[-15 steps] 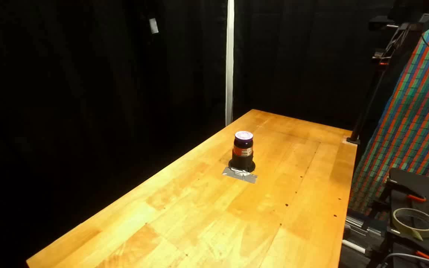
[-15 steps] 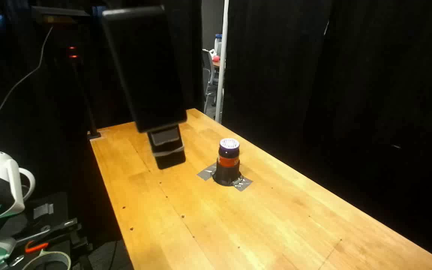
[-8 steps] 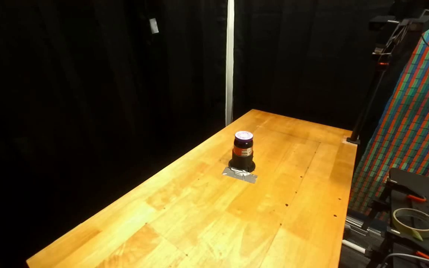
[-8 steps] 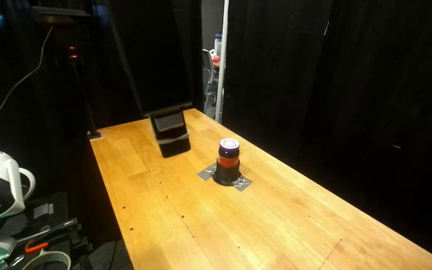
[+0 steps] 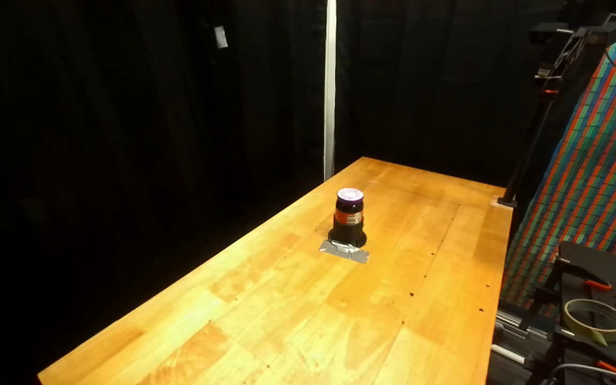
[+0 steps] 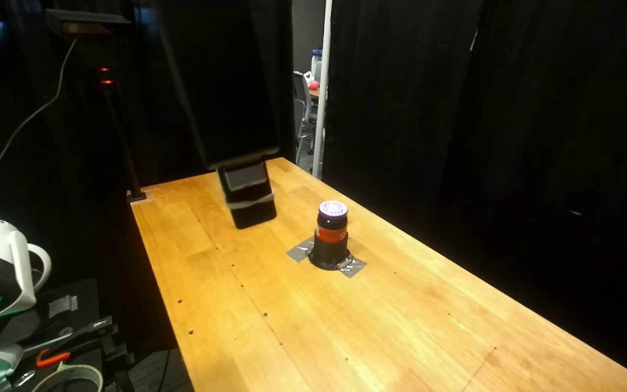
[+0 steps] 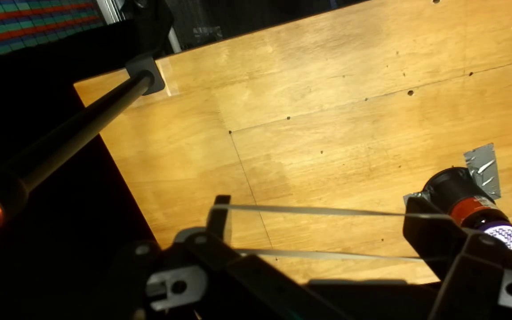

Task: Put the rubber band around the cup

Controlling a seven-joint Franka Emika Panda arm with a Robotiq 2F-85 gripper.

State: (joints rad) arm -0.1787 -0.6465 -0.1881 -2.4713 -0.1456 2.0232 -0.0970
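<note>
In the wrist view the gripper (image 7: pixel 320 208) is found with its 2 jaws well apart, the band (image 7: pixel 329 211) strung straight between them in 2 strands. The cup (image 7: pixel 473 207) sits outside that gap, partly hidden by 1 jaw. In an exterior view the cup (image 5: pixel 349 219) stands upright on the table (image 5: pixel 308 310), tape (image 5: pixel 344 252) at its base; the gripper does not show. In an exterior view the band (image 6: pixel 251 203) crosses the visible jaw, raised above the table, the cup near but not touching. Step in hand, as judged: bringing the stretched band to the cup; it is not yet around it. The next move calls for centring the gap over the cup, spread kept, then lowering both strands past its top.
</note>
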